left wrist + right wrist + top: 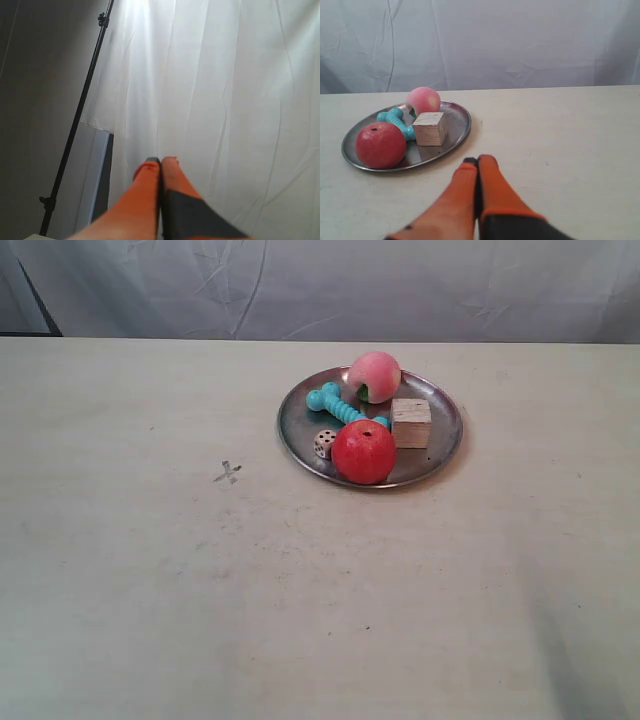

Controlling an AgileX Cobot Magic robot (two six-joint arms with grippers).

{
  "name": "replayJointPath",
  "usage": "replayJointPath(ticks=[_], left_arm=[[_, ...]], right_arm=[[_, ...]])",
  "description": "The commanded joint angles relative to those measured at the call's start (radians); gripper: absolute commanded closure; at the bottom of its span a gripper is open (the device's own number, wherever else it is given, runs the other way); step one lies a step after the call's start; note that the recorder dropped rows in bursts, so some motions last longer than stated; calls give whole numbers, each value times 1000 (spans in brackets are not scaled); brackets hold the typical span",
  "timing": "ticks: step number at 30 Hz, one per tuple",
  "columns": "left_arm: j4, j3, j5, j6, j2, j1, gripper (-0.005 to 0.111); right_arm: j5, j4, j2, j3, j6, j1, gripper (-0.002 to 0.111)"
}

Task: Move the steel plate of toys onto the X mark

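Note:
The steel plate (437, 455) (457, 131) lies on the beige table, right of centre in the exterior view. On it rest a red apple ball (363, 451) (380, 145), a pink peach (375, 376) (423, 100), a turquoise bone (340, 407) (395, 119), a wooden cube (411, 423) (429, 128) and a white die (325, 443). The faint X mark (228, 473) is drawn on the table left of the plate. My right gripper (478, 160) is shut and empty, well above the table and away from the plate. My left gripper (161, 160) is shut, pointing at a white curtain. Neither arm shows in the exterior view.
A white curtain (330, 285) hangs behind the table's far edge. A black stand pole (80, 112) rises beside the curtain in the left wrist view.

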Motion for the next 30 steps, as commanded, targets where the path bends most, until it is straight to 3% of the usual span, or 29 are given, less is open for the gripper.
replayJointPath(ticks=[1, 30], left_arm=[[-1, 5, -7, -2, -4, 6, 107], [1, 5, -36, -2, -4, 6, 107]], right_arm=[[-16, 1, -7, 2, -4, -7, 108], [-20, 5, -7, 2, -4, -1, 108]])
